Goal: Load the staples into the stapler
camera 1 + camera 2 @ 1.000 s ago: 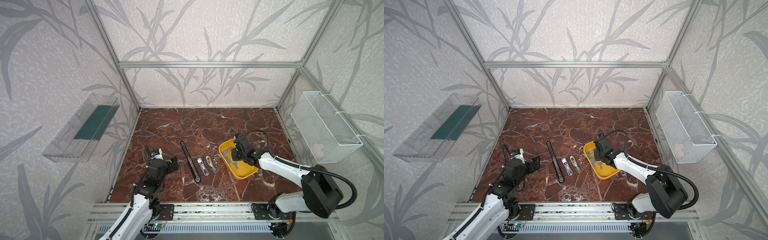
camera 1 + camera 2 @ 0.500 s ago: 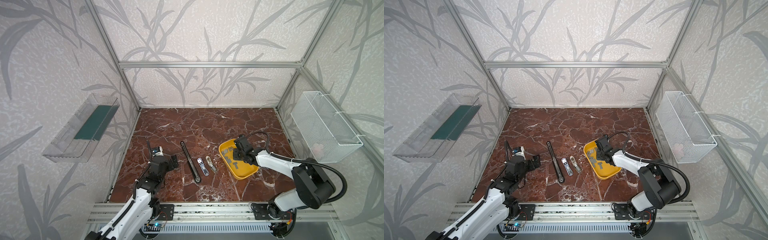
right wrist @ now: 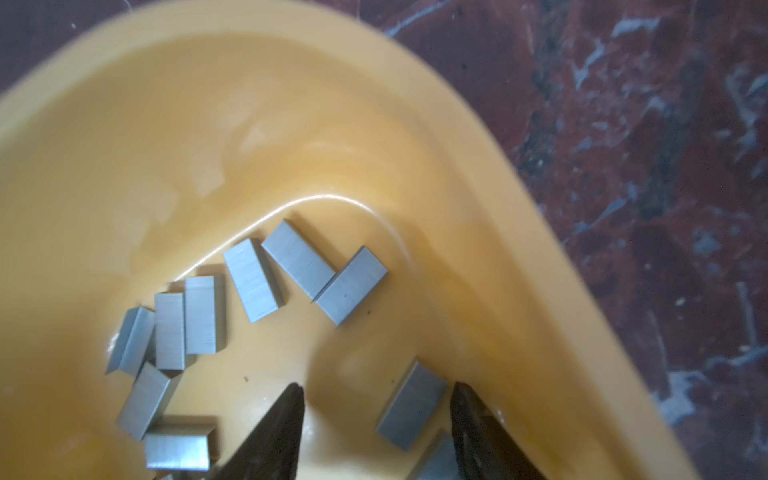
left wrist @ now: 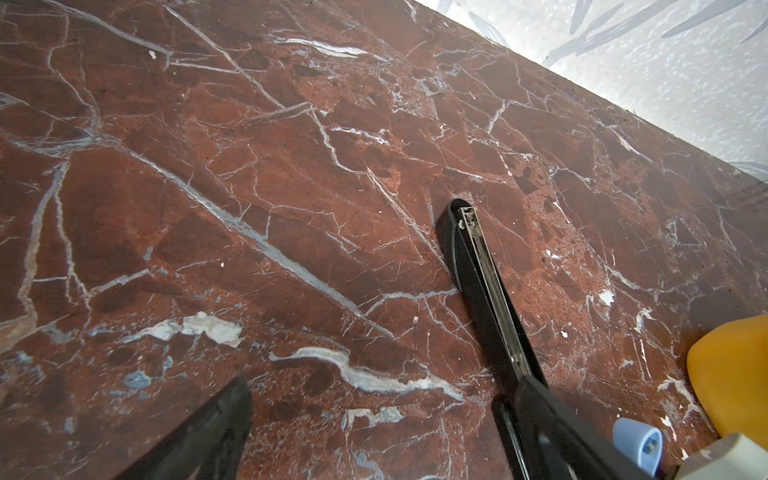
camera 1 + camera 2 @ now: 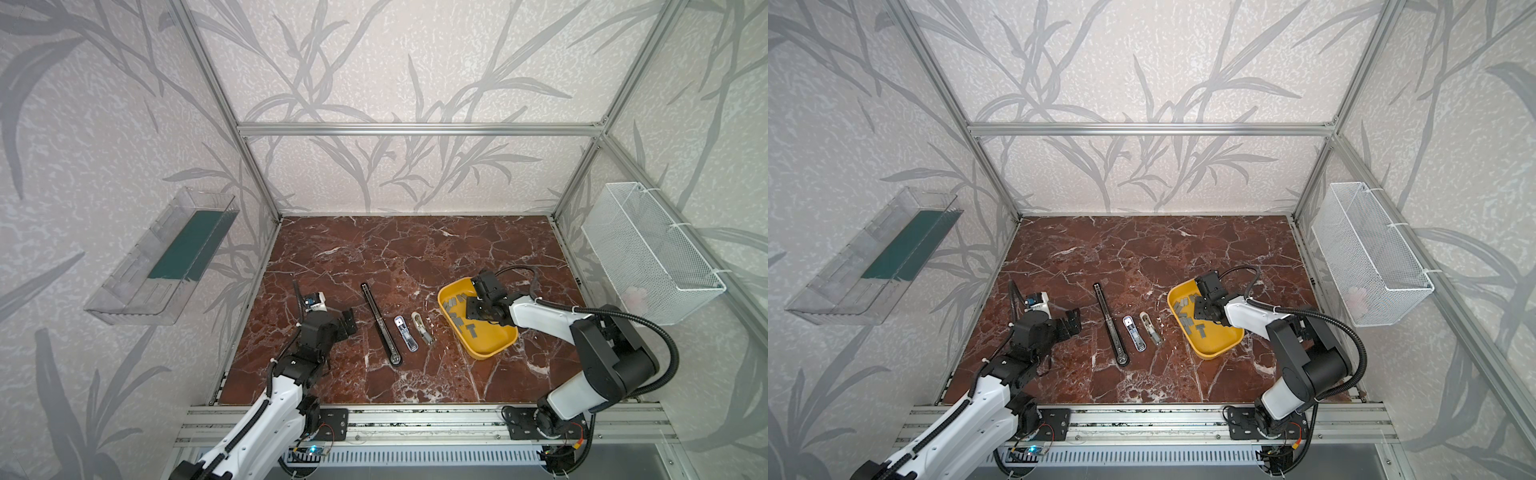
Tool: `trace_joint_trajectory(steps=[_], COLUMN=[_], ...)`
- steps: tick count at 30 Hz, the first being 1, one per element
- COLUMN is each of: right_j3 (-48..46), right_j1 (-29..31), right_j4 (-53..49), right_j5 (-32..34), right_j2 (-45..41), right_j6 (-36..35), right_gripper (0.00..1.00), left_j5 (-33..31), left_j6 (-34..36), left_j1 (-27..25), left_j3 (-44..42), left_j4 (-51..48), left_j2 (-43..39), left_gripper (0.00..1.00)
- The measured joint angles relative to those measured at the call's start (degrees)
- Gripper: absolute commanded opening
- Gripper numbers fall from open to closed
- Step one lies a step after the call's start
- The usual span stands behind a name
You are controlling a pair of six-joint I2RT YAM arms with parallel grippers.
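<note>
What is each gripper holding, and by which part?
Nothing. Fingers of the right gripper straddle a staple strip in the yellow tray; the left gripper is open, empty.

White arms (image 5: pixel 266 424), black joints (image 5: pixel 615 361) (looping black cables (image 5: pixel 675 361))

Both top views stare steeply down from high, sharing the whole counter (image 5: pixel 415 257); left wrist skims it low, right wrist sits close over the yellow tray (image 3: pixel 374 145).

A clear bin (image 5: pixel 137 291) hangs on my left wall, a white wire basket (image 5: pixel 648 266) on my right; a yellow tray (image 5: pixel 494 343) sits on red marble (image 5: pixel 415 249).
</note>
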Motion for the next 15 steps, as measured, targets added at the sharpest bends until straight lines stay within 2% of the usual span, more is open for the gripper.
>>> trace_joint_trajectory(steps=[6,15], right_j3=[1.01,1.92], right_j1=[-0.22,-0.28], right_j4=[0.0,0.07], right_j5=[-0.87,-2.32], right_j2=[0.87,1.84], right_j6=[-0.11,-1.4], right_gripper=[0.57,0.4], left_j5=[0.07,0.17], left_j6=[0.0,0.0], left_j1=[0.0,0.0], left_j3=[0.0,0.55], left_j4=[0.0,0.04], left_j2=[1.84,2.36], left_gripper=[0.99,0.99])
